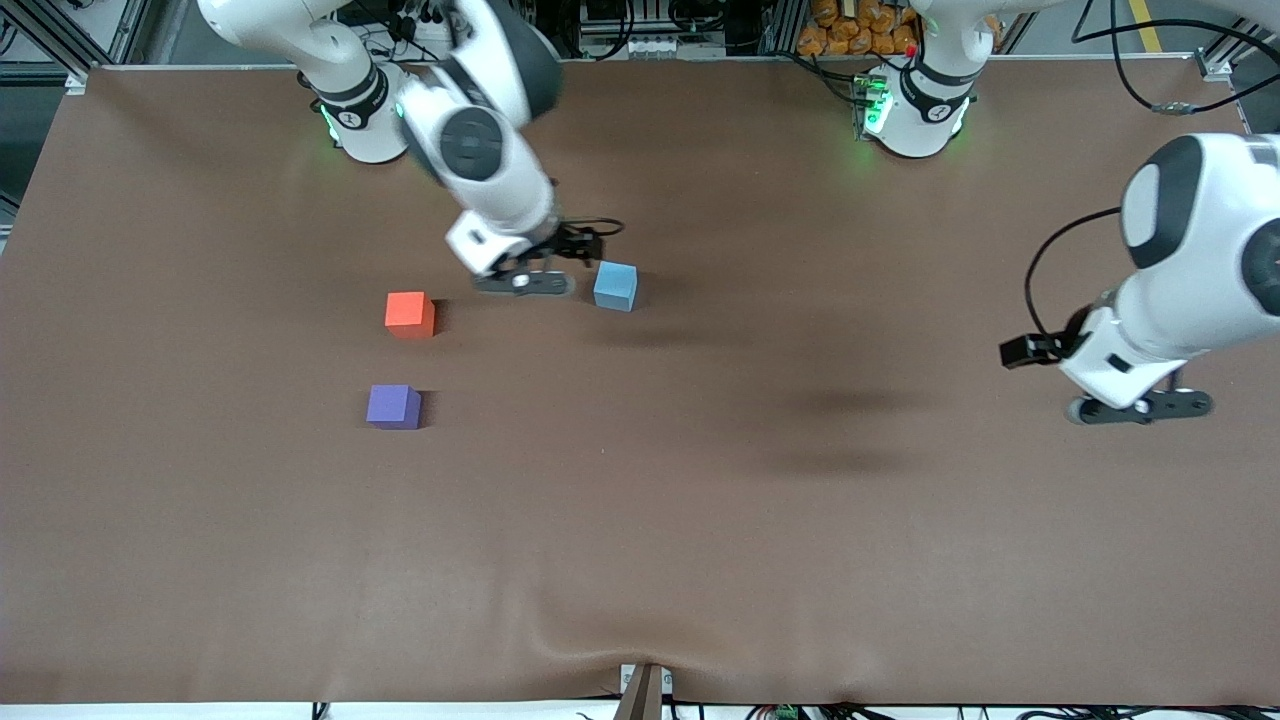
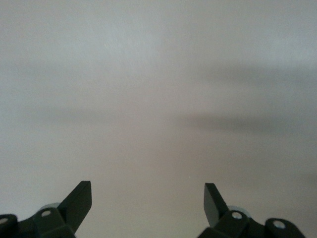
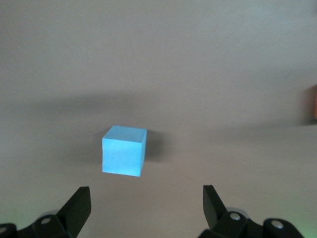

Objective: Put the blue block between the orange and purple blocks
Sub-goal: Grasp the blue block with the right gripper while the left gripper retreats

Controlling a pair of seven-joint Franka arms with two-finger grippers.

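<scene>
The blue block [image 1: 615, 286] sits on the brown table and also shows in the right wrist view [image 3: 124, 156]. The orange block [image 1: 409, 313] lies toward the right arm's end, and a sliver of it shows in the right wrist view [image 3: 314, 102]. The purple block [image 1: 393, 406] lies nearer to the front camera than the orange one, with a gap between them. My right gripper [image 1: 525, 283] is open and empty, over the table close beside the blue block [image 3: 147, 203]. My left gripper [image 1: 1140, 407] is open and empty, moving over the left arm's end [image 2: 147, 201].
The brown table cover [image 1: 700, 500] has a wrinkle at its front edge near the middle. The two arm bases [image 1: 365, 120] [image 1: 915, 110] stand along the table's back edge.
</scene>
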